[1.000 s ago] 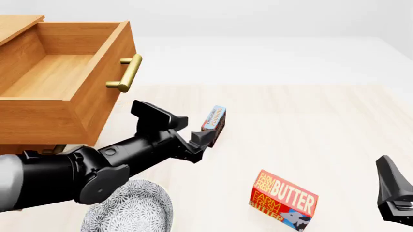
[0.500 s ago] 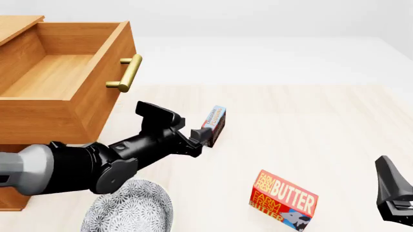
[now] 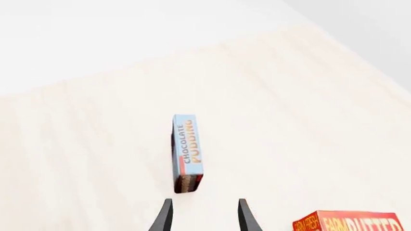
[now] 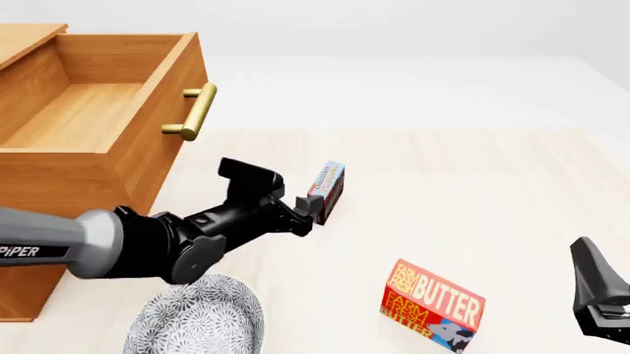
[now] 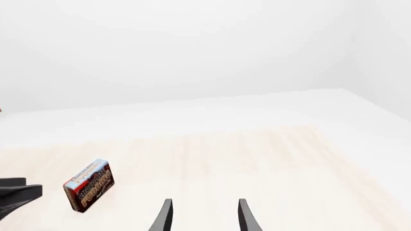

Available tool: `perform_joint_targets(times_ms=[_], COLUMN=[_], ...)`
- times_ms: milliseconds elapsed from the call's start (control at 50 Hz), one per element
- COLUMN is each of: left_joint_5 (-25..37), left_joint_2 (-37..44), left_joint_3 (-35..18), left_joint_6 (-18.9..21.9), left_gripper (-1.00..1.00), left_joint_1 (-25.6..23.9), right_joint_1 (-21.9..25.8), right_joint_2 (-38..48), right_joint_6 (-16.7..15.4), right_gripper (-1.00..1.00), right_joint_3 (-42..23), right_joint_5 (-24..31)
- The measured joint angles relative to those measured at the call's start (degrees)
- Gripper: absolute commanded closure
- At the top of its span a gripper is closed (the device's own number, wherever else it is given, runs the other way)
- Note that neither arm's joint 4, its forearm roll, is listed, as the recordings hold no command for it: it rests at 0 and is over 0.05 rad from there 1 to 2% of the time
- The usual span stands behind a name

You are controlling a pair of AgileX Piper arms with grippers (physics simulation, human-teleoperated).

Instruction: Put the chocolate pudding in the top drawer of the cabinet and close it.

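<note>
black left tool point(image 4: 307, 212) | low, level, released | just short of chocolate pudding point(image 4: 327, 190)

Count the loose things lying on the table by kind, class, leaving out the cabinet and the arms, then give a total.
Chocolate pudding boxes: 1
Butter box: 1
Patterned plate: 1
Total: 3
</note>
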Motion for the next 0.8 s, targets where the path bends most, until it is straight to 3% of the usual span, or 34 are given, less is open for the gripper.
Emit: perform_joint_targets(times_ms=[800], left_joint_5=[-0.39], left_joint_2=[7.31], left_joint_3=[-4.41], left_joint_6=[0.19], left_gripper=[-1.0], left_joint_1=[0.99], right_joint_1=[-0.29], right_joint_2=[2.93], right_joint_6=[0.23], right_gripper=[-1.0], right_joint_3=[0.31], right_joint_5=[-2.37])
